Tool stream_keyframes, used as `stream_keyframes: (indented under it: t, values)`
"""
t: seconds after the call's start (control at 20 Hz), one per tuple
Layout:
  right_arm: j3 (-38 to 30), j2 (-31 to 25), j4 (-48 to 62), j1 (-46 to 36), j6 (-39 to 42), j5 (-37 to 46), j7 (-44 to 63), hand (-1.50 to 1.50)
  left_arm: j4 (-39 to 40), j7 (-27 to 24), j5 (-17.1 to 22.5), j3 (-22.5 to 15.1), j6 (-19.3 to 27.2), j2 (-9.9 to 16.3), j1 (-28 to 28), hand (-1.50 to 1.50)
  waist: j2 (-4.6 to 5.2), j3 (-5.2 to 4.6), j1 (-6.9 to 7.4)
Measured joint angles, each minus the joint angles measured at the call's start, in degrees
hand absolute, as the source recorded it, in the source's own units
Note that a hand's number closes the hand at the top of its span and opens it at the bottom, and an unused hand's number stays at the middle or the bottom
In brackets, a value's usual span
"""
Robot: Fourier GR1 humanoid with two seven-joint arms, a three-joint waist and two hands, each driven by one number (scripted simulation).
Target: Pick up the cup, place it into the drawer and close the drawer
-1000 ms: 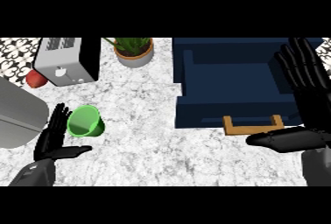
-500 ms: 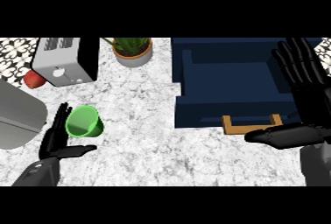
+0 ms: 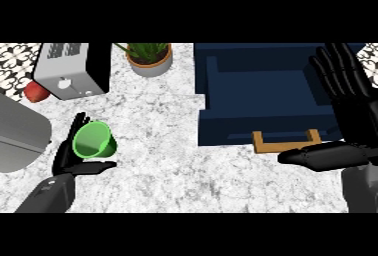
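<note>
The green cup [image 3: 94,141] stands upright on the marble counter at the left, its mouth facing me. My left hand [image 3: 69,156] is right against it: straight fingers rise along the cup's left side and the thumb reaches out under its lower edge. The navy drawer [image 3: 258,100] stands open at the upper right, with a wooden handle [image 3: 285,143] on its near front. My right hand [image 3: 347,125] is open at the right edge, fingers up over the drawer's right side, with the thumb pointing left just in front of the handle's right part.
A silver toaster [image 3: 70,70] and a red apple [image 3: 36,91] sit at the back left. A potted plant [image 3: 150,59] stands at the back centre. A grey rounded object [image 3: 16,135] fills the left edge.
My left hand has crept slightly up and in toward the cup, its thumb now under the rim. The cup and the right hand have barely shifted.
</note>
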Motion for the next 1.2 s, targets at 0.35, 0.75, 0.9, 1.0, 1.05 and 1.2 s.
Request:
stream_keyframes:
  t: [0.35,0.75,0.9,1.0,1.05,1.2]
  values:
    - [-1.0,-0.9,0.9,-0.8,0.5,-0.8,0.8,-1.5,-1.8,-1.3,-0.1,-0.5,-2.8,-1.6,-0.2,1.5,0.1,-0.03,0.02]
    - [-1.8,-1.5,1.2,-0.3,1.1,-1.1,0.0,-1.5,-5.5,-6.7,0.3,1.3,6.4,-2.6,-0.6,1.5,0.08,0.0,0.05]
    - [-2.8,-2.0,0.2,0.6,1.9,-2.6,0.3,-1.5,-6.4,-7.7,1.5,2.4,6.4,-3.2,-0.5,1.5,-0.08,0.04,0.12]
    - [-2.6,-1.6,0.1,0.8,1.5,-2.3,0.3,-1.5,-7.0,-8.1,2.2,3.1,6.9,-4.3,-0.7,1.5,-0.18,0.07,0.39]
    - [-2.6,-1.7,-0.3,0.8,1.5,-2.4,0.7,-1.5,-7.1,-8.4,2.6,3.5,7.4,-5.2,-1.0,1.5,-0.21,0.09,0.42]
    - [-1.8,-1.1,-0.3,1.3,1.0,-1.3,0.4,-1.5,-8.5,-8.6,2.9,3.3,7.4,-7.3,-1.8,1.5,-0.37,0.13,0.83]
